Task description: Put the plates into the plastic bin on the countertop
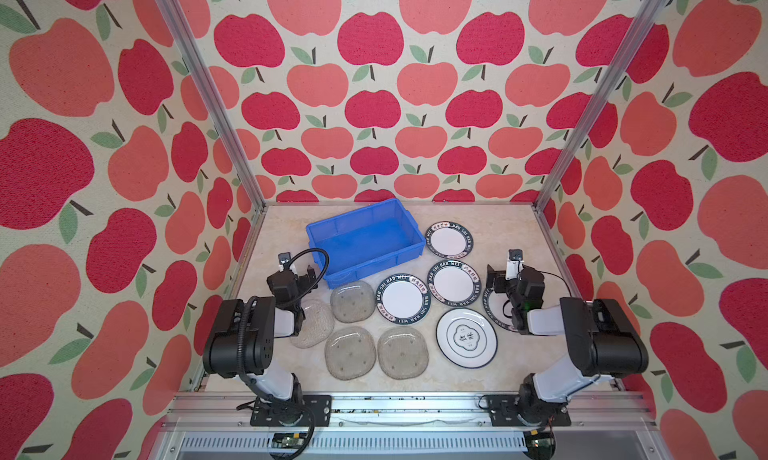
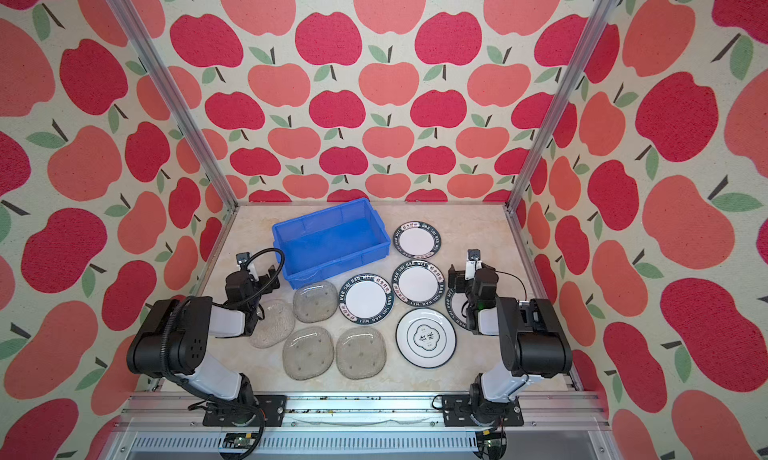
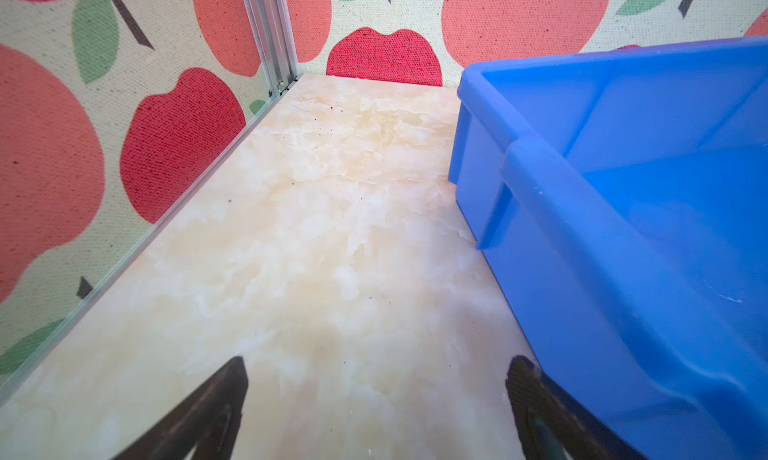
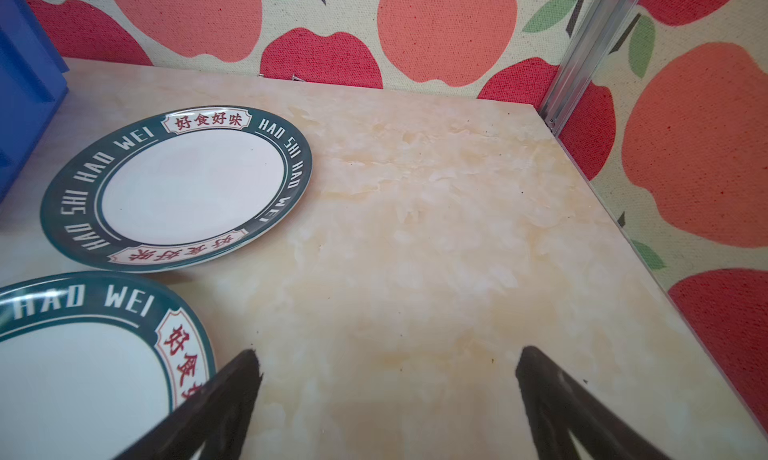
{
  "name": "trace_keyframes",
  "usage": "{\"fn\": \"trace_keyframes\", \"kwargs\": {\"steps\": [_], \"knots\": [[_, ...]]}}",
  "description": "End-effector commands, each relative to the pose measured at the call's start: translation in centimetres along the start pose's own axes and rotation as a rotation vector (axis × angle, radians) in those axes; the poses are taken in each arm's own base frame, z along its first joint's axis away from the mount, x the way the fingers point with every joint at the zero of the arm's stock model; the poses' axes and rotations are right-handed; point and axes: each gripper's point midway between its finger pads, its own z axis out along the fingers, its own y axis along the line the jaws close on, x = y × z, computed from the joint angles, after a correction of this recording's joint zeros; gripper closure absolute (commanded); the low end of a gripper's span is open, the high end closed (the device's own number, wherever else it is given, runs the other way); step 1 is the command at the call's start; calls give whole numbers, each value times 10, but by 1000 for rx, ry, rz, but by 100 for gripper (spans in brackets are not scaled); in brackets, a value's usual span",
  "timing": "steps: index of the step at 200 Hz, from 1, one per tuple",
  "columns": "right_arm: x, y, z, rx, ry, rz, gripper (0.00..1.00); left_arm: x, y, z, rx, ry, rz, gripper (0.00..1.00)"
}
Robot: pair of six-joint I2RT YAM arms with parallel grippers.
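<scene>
I find all nine plates lying flat on the countertop (image 1: 498, 229), outside the bin (image 1: 374, 269). Four glass plates (image 1: 350, 353) sit clustered at the front left, before the bin's near wall; the leftmost is partly covered by the left arm (image 1: 245, 333). Three lettered plates (image 1: 453, 282) run from the bin's right side toward the front. A fourth lettered plate (image 1: 489, 312) shows only as an arc of rim under the right arm (image 1: 602, 341). The emblem plate (image 1: 466, 338) lies at the front, right of the glass plates. The bin stands at the back, left of centre.

Both arms are folded: elbow raised above the base, forearm reaching toward the back, wrist low over the countertop. The left gripper (image 3: 378, 362) is spread wide and holds nothing; it points along bare countertop, one finger just beside the bin's outer wall. The right gripper (image 4: 388, 352) is likewise wide and empty over bare countertop, one finger overlapping the middle lettered plate's rim in the wrist view
</scene>
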Motion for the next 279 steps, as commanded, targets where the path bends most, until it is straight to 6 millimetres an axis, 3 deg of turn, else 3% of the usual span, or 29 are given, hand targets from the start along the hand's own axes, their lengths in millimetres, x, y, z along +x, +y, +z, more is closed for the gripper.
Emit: {"fn": "trace_keyframes", "kwargs": {"steps": [1, 222, 245, 279], "knots": [[-7, -1, 1, -5, -19, 10, 0, -10, 3, 2, -17, -32, 10, 1], [-8, 1, 0, -18, -27, 3, 0, -10, 3, 3, -14, -30, 7, 1], [-9, -9, -1, 56, -22, 10, 0, -23, 3, -2, -44, -34, 30, 1], [-22, -21, -7, 133, -14, 14, 0, -66, 7, -20, -134, -41, 90, 1]]}}
